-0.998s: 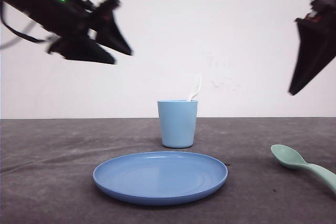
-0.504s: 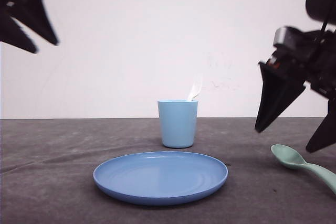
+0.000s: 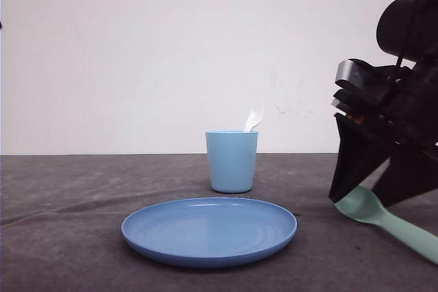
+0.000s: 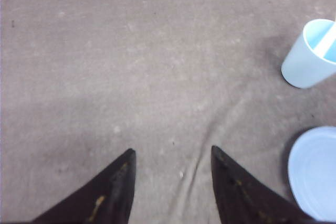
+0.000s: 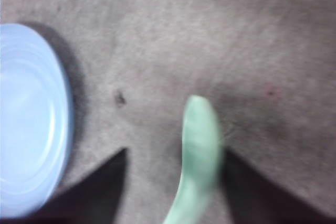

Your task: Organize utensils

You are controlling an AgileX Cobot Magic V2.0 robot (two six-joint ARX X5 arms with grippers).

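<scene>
The right tool [image 3: 369,196] hangs low over the grey table [image 3: 68,223], its 2 dark fingers [image 5: 100,182] spread with the mint-green spoon [image 5: 199,150] lying between them. The spoon's bowl sits in the gap and its handle runs back under the tool; whether either finger touches it cannot be told, as the right wrist view is blurred. In the front view the spoon is tipped up on its side, partly covered by the tool's fingers. The blue plate [image 3: 209,230] lies well to the tool's left side, and the light blue cup [image 3: 232,161] stands upright beyond the plate, farther from the tool. The white fork [image 3: 254,117] stands tines-up in that cup, leaning on its rim. The left tool [image 4: 170,156] is spread over bare table, nothing between its 2 fingers, with the cup and the plate's edge off to its right side.
</scene>
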